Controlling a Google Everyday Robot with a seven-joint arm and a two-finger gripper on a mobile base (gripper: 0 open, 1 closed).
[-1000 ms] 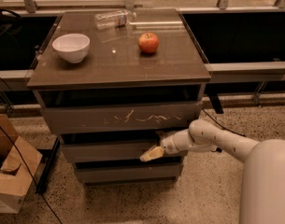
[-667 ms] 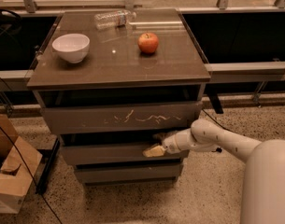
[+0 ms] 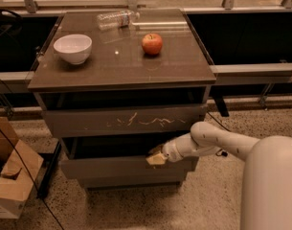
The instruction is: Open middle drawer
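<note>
— Since a second ago the middle drawer (image 3: 112,168) has slid out toward the near side, and the dark gap above its front is taller; the gripper (image 3: 155,158) has barely shifted
— Where does the gripper sit?
— At the top edge of that drawer's flat front, right of its middle, touching it. The claw is slightly apart. A smooth, rounded white arm (image 3: 217,140) reaches in from the right, out of the robot's big white body (image 3: 272,186)
— And the drawer itself?
— Grey-brown, matte, plain and handle-less. It lies below the taller top drawer (image 3: 88,122), whose front bears white scratch marks, and above the narrow bottom front (image 3: 131,182). Its inside is too dark to tell what it holds
— What stands on top?
— The cabinet top (image 3: 184,63) is a glossy brown slab. A round white bowl (image 3: 73,48) stands at the left, its inside showing only white. A red apple (image 3: 151,43) stands right of the middle, and a clear plastic bottle (image 3: 114,19) lies on its side near the far edge
— Anything around the cabinet?
— A cardboard box (image 3: 14,188) with open flaps sits at the near left on the speckled floor (image 3: 212,200), off to the left of the drawer front and apart from it; what lies in it I cannot tell
</note>
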